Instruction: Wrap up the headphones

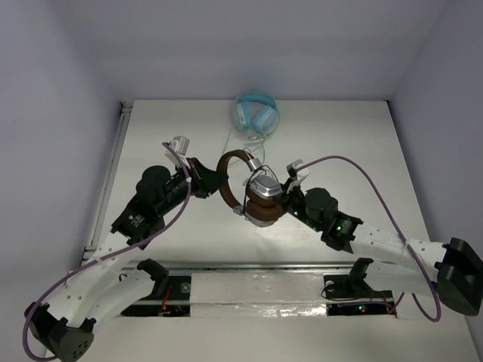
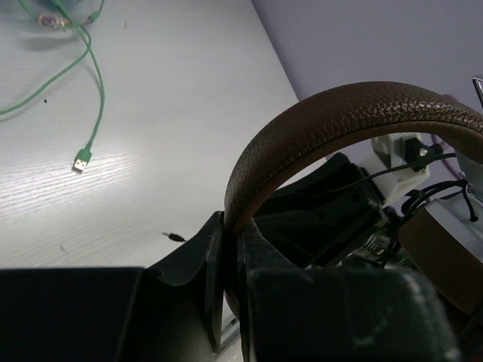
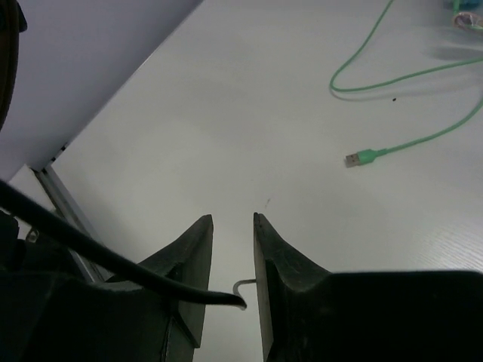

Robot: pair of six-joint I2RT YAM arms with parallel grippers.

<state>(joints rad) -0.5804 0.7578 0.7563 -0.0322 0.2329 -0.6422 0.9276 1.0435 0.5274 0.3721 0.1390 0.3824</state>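
The headphones point(image 1: 260, 200) are located at mid-table point(image 1: 347, 143), between the two arms. The headband point(image 2: 339, 113) is clamped in the closed left gripper point(image 2: 230, 230). The right gripper point(image 3: 232, 226) is seen with fingers parted. The cable point(image 3: 113, 260) is laid across one finger, with its end in the gap, ungripped.

No legible text, small white marking point(image 1: 136, 219) on left arm point(image 1: 157, 196) unreadable
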